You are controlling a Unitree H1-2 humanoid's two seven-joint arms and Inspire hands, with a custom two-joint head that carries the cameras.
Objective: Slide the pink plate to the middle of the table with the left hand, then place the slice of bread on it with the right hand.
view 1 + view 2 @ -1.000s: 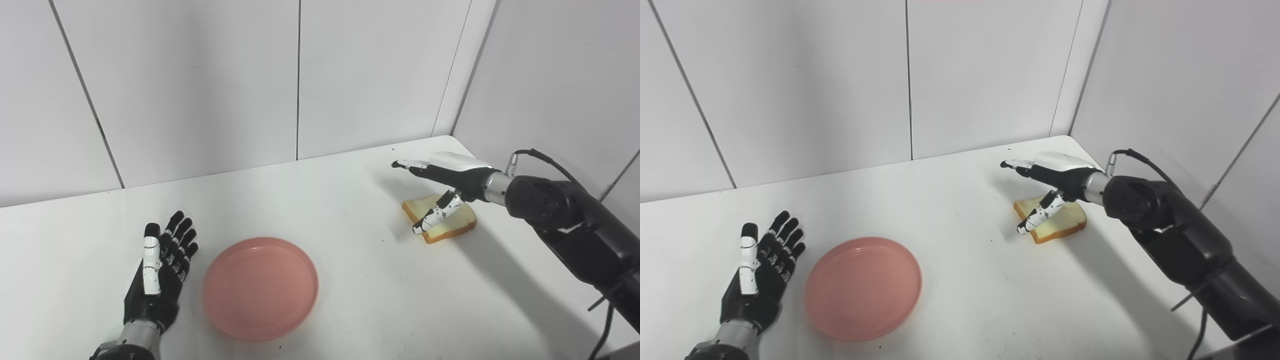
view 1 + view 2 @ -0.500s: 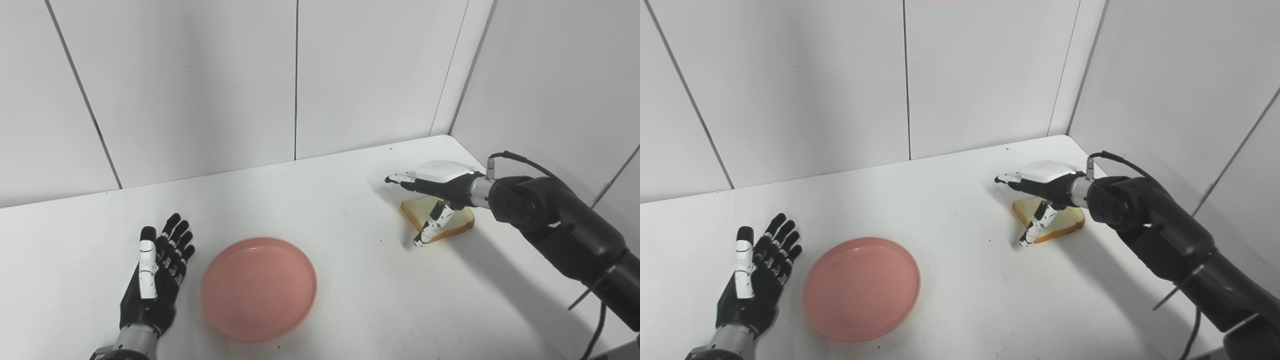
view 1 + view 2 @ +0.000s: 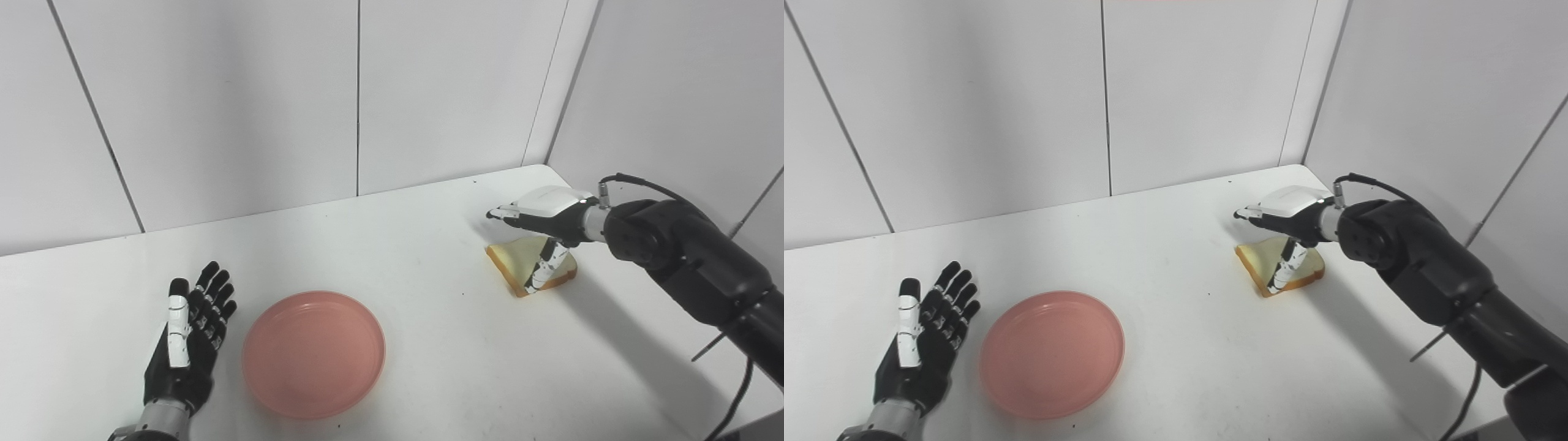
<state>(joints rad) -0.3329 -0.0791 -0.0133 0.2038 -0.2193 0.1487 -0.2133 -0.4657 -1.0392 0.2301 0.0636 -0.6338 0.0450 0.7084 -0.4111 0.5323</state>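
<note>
Fingers (image 3: 503, 213) of right hand (image 3: 542, 214) spread, gripping nothing, above bread slice (image 3: 520, 262) | bread pale yellow, brown crust, flat | left hand (image 3: 187, 340) released beside pink plate (image 3: 313, 354)

The white table (image 3: 429, 343) carried a pink plate (image 3: 313, 354) near its front left and a slice of bread (image 3: 520, 263) well apart, toward the far right corner.

Plate (image 3: 313, 353) at table's (image 3: 429, 367) front left, just right of left hand (image 3: 187, 343); bread (image 3: 520, 266) far right, under right hand (image 3: 542, 223)
</note>
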